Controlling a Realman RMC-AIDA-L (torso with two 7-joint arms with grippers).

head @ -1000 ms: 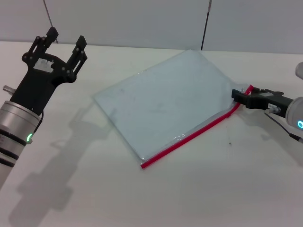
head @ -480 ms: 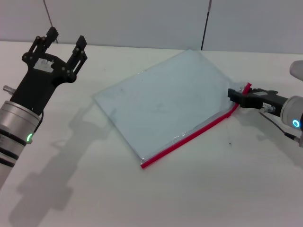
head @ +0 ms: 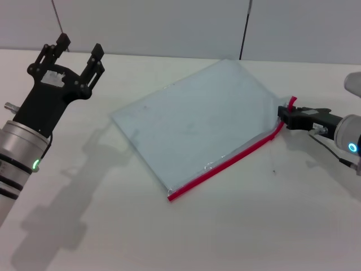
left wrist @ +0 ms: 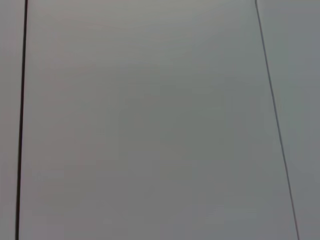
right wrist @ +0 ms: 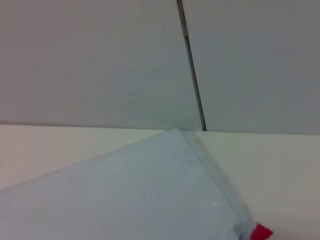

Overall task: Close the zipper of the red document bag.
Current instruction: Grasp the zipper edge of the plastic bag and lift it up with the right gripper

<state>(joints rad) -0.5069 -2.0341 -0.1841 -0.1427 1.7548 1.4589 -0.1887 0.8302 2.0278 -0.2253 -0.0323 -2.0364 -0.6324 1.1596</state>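
The red document bag [head: 197, 121], a flat pale blue-grey pouch, lies slanted on the white table. Its zipper [head: 225, 164] is a thin red strip along the near long edge. At that strip's right end my right gripper [head: 284, 117] lies low over the table, fingers closing at the bag's corner. The small red end tab [head: 291, 103] sticks up just above them. The right wrist view shows the bag [right wrist: 140, 200] and the red tab [right wrist: 261, 232]. My left gripper [head: 79, 44] hangs open in the air at the far left, well away from the bag.
The white table [head: 254, 226] stretches around the bag, with bare surface in front of and left of it. A grey wall with dark vertical seams [head: 243, 28] stands behind. The left wrist view shows only that wall.
The right gripper has partly closed at the bag's corner, and the red end tab now stands more upright. The left arm has not moved.
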